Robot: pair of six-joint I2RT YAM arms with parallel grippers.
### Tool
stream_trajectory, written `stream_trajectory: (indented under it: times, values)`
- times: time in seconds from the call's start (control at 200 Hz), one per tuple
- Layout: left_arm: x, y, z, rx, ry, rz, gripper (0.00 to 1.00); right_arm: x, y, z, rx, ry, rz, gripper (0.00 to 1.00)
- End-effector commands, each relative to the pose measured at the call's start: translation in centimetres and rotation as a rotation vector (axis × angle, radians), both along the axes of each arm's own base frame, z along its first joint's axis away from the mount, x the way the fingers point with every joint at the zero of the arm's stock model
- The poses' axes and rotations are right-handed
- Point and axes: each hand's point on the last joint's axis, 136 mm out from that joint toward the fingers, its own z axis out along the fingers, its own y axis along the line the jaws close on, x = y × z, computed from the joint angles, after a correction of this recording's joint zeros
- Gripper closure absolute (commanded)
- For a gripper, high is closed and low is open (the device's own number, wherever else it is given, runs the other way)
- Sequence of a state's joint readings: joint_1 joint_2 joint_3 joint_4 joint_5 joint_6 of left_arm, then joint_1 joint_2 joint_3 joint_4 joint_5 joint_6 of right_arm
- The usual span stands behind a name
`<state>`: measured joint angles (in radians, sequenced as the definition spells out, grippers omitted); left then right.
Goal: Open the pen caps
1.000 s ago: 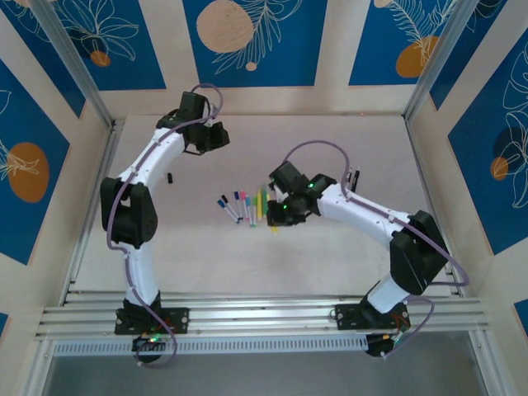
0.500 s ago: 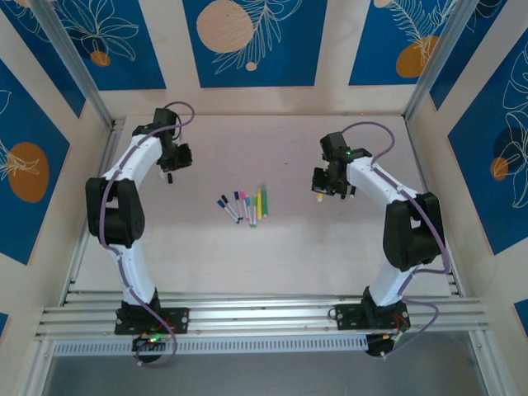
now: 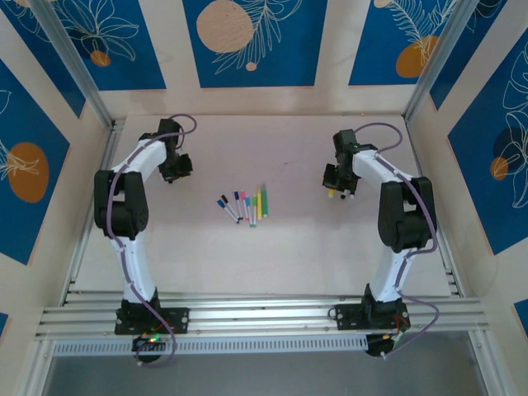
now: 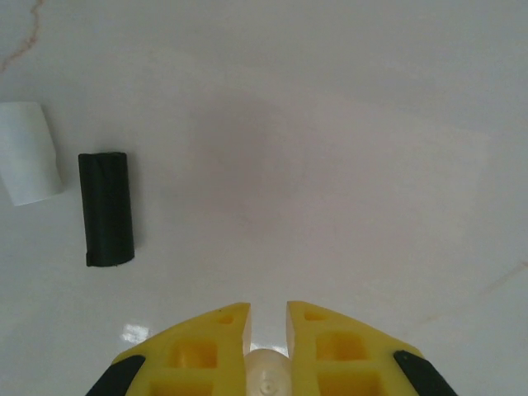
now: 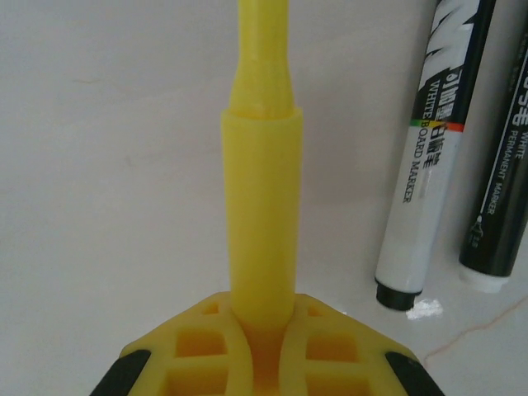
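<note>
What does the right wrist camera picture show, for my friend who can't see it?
The right gripper is shut on a yellow pen that points straight away from the camera. To its right, a whiteboard marker and a permanent marker lie side by side on the pale table.

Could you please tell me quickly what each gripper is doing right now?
Left gripper: closed on a small white item.
Right gripper: closed on the yellow pen.

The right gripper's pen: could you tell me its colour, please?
Yellow plastic pen, shut in the right gripper; clearest in right wrist view.
</note>
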<state>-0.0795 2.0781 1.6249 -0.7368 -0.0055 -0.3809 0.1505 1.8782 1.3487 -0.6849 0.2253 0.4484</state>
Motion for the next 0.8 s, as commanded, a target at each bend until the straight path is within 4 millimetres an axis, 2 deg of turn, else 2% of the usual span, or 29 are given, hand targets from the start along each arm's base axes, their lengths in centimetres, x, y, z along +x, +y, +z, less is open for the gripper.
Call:
stream_trajectory:
  times: [0.0,0.205,0.395,0.455,0.5,0.675,0.755,0.795]
  values:
    - [-0.5,1.8,-1.7,0.058,0.035,0.05,1.0,0.9,-0.8,0.1,-0.022,-0.002,-0.009,1.0]
    - [-0.9,3.3,-3.0,0.151,0.072,0.062,1.0,1.6,-1.8,-1.1,-0.065,0.03,-0.021,1.0]
    - [-0.6,3.8,-4.0,0.181,0.094,0.068,1.0,1.7,-2.5,-2.2,-0.081,0.062,-0.034,1.0]
    - [-0.5,3.8,-4.1,0.182,0.098,0.072,0.95,1.6,-2.6,-2.4,-0.088,0.067,-0.036,1.0]
    - [-0.4,3.8,-4.2,0.181,0.097,0.073,0.91,1.6,-2.6,-2.5,-0.093,0.071,-0.037,0.96]
    - [-0.2,4.1,-3.7,0.197,0.087,0.078,0.67,1.5,-2.9,-2.8,-0.096,0.085,-0.042,0.8]
    - [0.0,4.1,-3.2,0.201,0.08,0.078,0.63,1.5,-2.9,-2.7,-0.096,0.083,-0.046,0.76]
    - [0.1,4.2,-3.0,0.202,0.075,0.079,0.57,1.5,-2.9,-2.6,-0.097,0.083,-0.044,0.73]
